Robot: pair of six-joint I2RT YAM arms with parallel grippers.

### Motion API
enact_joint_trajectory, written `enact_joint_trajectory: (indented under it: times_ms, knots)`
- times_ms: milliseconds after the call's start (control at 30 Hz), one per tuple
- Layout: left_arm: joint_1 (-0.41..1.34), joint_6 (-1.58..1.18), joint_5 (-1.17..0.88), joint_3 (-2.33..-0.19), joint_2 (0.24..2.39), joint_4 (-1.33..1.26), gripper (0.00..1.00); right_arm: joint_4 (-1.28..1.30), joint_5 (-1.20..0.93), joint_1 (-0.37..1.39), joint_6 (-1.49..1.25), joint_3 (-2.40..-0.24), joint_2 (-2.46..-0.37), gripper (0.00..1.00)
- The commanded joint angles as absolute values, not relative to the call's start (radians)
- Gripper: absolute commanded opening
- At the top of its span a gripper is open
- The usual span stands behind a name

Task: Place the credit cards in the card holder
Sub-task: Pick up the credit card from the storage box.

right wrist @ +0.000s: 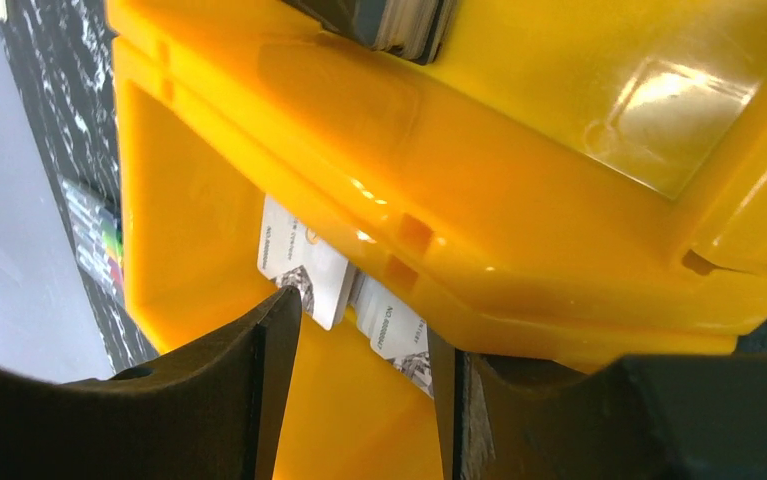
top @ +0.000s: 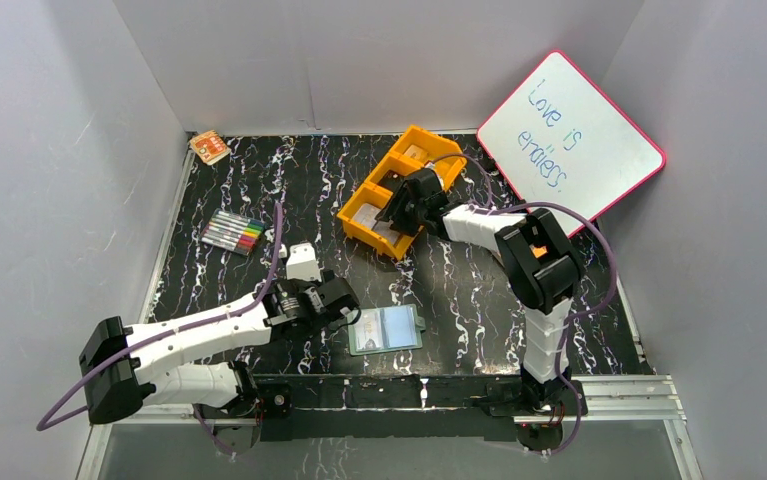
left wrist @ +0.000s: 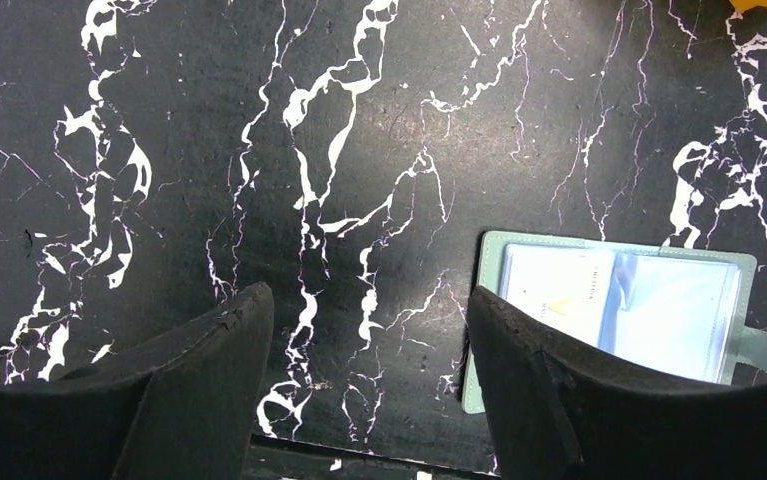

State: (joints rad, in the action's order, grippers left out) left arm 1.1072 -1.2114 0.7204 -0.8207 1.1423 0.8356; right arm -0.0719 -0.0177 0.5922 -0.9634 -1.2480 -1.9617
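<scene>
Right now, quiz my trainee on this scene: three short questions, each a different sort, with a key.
1. True or false: the grey-green folding card holder lies open on the black marbled table.
2. Where does the right gripper reach? A. into the orange plastic three-compartment tray; B. onto the card holder; C. onto bare table.
3. Fill in: the left gripper, beside the card holder, stands ___ with nothing between its fingers.
Key: 1 true; 2 A; 3 open.
</scene>
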Motion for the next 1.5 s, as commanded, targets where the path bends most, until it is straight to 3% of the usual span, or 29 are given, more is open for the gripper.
enact_joint_trajectory:
  times_ms: [0, 467, 1167, 1467]
  knots:
    - [1.100, -1.212, 0.757, -0.855, 1.133, 0.839, 0.69, -0.101, 0.055, 0.594, -1.056, -1.288, -1.982, 0.57]
    - [1.100, -1.223, 0.721, -0.771, 1.035, 0.800, 0.68, -0.040, 0.125, 0.648, -1.111, -1.388, -2.074, 0.53]
    - [1.100, -1.192, 0.741, -0.738, 0.965, 0.789, 0.68, -0.045, 0.170, 0.660, -1.109, -1.277, -1.973, 0.00]
    - [1.100, -1.185, 0.740, -0.736, 0.962, 0.783, 0.68, -0.057, 0.183, 0.660, -1.111, -1.248, -1.902, 0.00]
